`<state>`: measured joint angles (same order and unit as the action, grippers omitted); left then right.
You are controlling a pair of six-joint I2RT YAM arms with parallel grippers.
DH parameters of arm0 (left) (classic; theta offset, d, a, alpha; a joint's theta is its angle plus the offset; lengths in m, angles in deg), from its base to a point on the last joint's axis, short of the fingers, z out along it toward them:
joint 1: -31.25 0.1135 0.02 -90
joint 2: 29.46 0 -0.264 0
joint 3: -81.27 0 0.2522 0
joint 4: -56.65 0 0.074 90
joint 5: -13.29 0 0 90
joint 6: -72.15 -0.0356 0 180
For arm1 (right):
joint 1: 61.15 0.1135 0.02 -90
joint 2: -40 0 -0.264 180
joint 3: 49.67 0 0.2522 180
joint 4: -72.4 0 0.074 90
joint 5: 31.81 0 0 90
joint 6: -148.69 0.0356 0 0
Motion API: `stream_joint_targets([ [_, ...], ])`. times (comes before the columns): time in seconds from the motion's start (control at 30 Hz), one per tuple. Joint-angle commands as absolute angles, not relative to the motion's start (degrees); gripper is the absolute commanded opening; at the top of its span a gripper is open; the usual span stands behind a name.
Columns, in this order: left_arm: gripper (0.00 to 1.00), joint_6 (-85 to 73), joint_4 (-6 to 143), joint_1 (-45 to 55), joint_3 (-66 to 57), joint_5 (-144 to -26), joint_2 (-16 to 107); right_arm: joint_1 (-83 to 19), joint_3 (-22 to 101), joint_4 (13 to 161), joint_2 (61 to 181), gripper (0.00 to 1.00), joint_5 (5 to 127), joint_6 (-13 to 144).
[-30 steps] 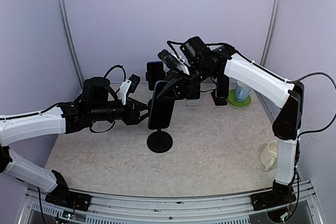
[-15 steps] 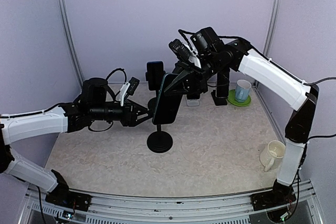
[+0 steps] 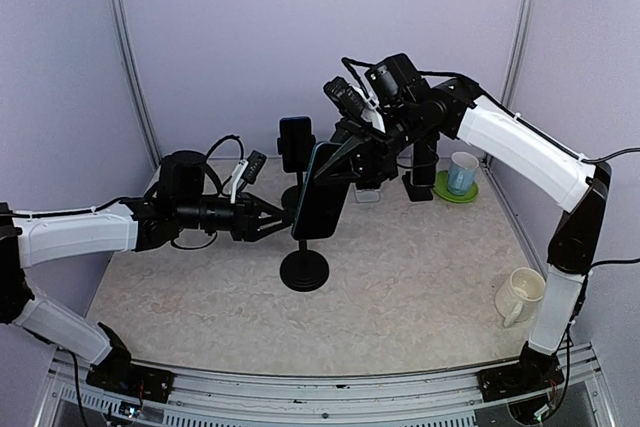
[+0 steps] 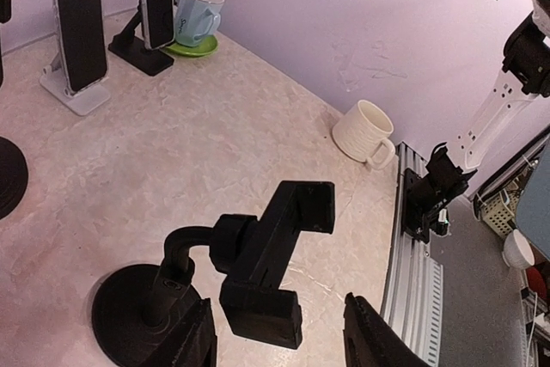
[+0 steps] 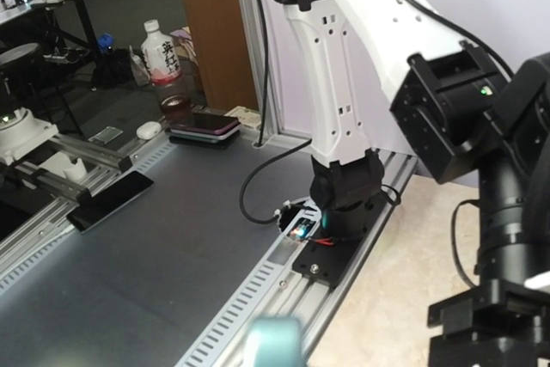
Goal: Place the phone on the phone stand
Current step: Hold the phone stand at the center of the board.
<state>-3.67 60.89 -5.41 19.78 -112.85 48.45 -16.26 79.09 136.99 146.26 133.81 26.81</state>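
Now | right gripper (image 3: 347, 154) raised, phone (image 3: 321, 203) tilted | left gripper (image 3: 276, 216) level

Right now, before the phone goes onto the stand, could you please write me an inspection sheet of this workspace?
Surface: beige marbled tabletop, metal rail along its near edge.
Job's things: dark phone with teal edge held tilted at the black round-based phone stand, not yet in its empty cradle.
Clutter: pale blue mug on green saucer, cream mug, phones on a white stand and a black stand.
Grippers: right gripper shut on the phone; left gripper open beside the stand.
Cables: black cable loop at the left wrist, clear of the phone.
Surroundings: lilac walls; a bottle beyond the rail.
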Motion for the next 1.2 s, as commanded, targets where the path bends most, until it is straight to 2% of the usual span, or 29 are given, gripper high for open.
stream_joint_targets([
  [0.0, 0.47, -2.59, 57.32, -4.01, 19.4, -117.02, 50.07, -16.41, 78.84, 135.49, 143.61, 0.0, 134.79, 26.96],
  [0.37, 0.43, -2.86, 56.63, -3.42, 18.64, -119.3, 52.3, -16.45, 78.71, 135.96, 144.13, 0.0, 133.87, 26.38],
  [0.7, 0.46, -2.6, 56.15, -2.68, 18.12, -120.12, 51.59, -16.41, 78.88, 136.08, 144.04, 0.0, 133.66, 26.17],
  [1.17, 0.41, -2.78, 55.61, -2.51, 17.79, -121.05, 52.14, -16.42, 78.75, 136.09, 144.37, 0.0, 133.87, 26.52],
])
